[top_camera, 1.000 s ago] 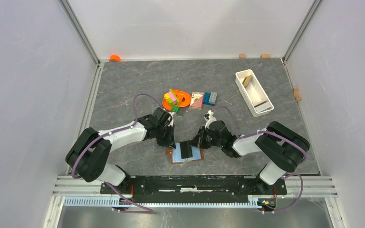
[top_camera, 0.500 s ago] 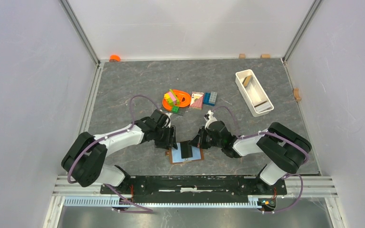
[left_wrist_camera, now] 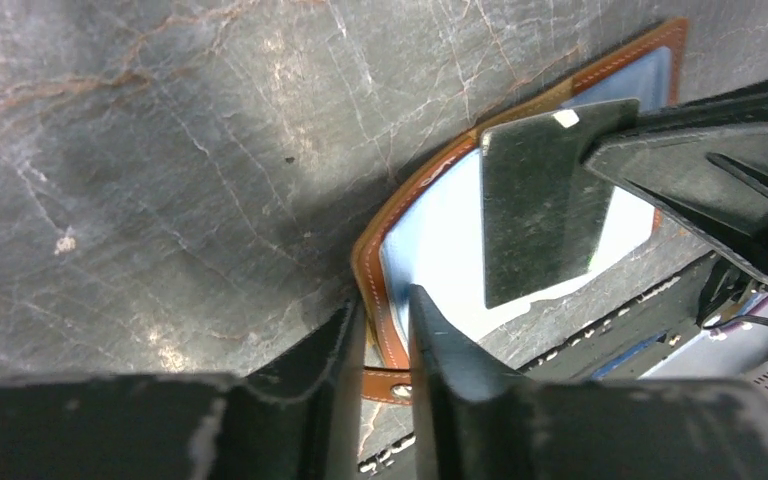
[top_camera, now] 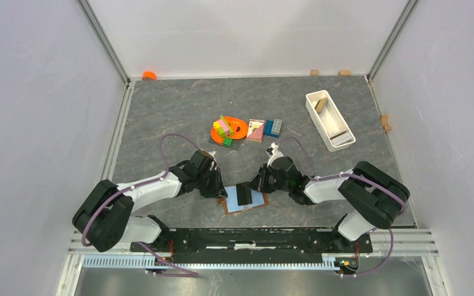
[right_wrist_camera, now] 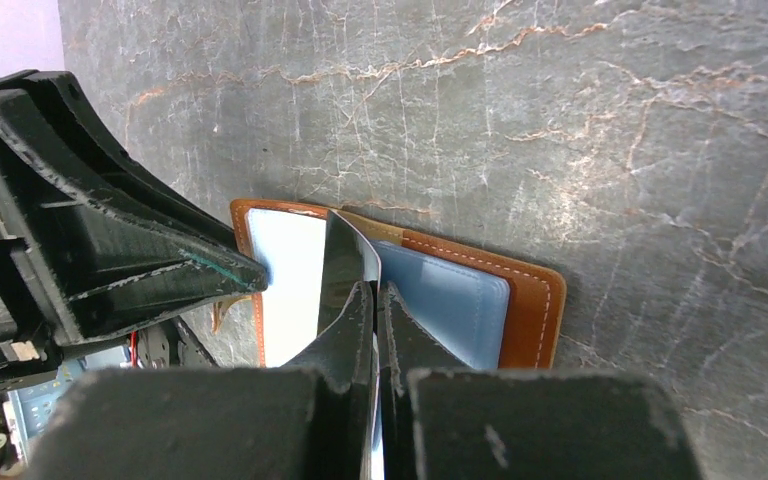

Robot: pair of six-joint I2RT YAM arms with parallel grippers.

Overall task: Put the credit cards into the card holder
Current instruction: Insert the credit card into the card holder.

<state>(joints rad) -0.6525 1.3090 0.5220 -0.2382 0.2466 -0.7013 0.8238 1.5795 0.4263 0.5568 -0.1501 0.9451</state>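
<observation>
credit cards: dark grey card stands on edge over the open card holder, between both arms | right gripper clamped on its edge | left gripper jaws narrowly apart at holder's rim, grip unclear | handling: probably thin, stiff, slick, light, so pinch by the edge; soft leather may shift

The left arm and the right arm are each built of glossy white tubular links set between bulky, rounded black joint housings, and a thin purple cable loops along each. At the bottom centre of the top view both sit on a black base plate above a silvery slotted rail. In the wrist views the fingers are matt black, tapering, and scuffed with pale scratches along their edges.
</observation>
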